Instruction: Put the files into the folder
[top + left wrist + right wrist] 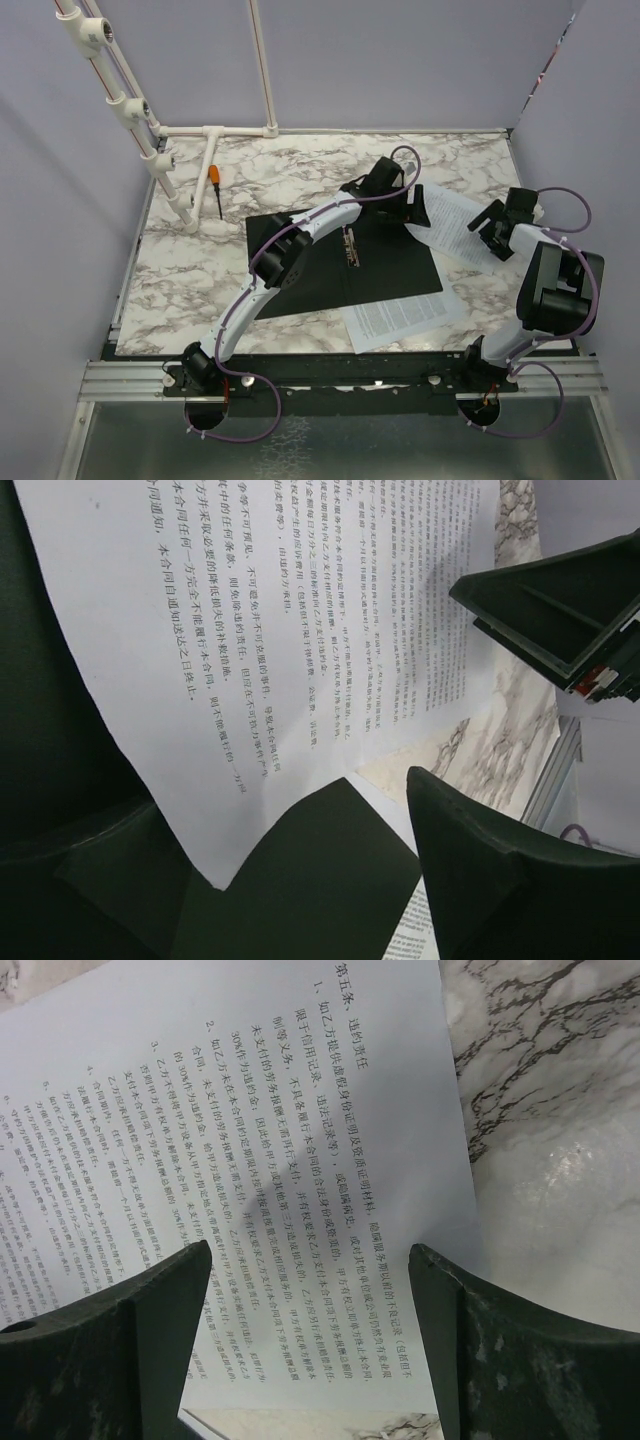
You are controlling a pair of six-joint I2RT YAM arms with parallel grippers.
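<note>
The folder (350, 262) lies open, black inside up, in the middle of the marble table. One printed sheet (455, 222) rests to its right, its corner (250, 630) overlapping the folder's black corner (320, 880). A second sheet (400, 318) pokes out from under the folder's near edge. My left gripper (415, 207) (265, 815) hovers open over that overlap, with nothing pinched. My right gripper (495, 226) (310, 1250) stands open over the right sheet's (280, 1110) outer end, one finger over its text. It also shows in the left wrist view as the right gripper (560, 610).
An orange-handled screwdriver (214, 182) lies at the back left beside a white pipe frame (205, 135). Lavender-grey walls close in the table on three sides. The marble top (560, 1140) shows just beyond the sheet's right edge.
</note>
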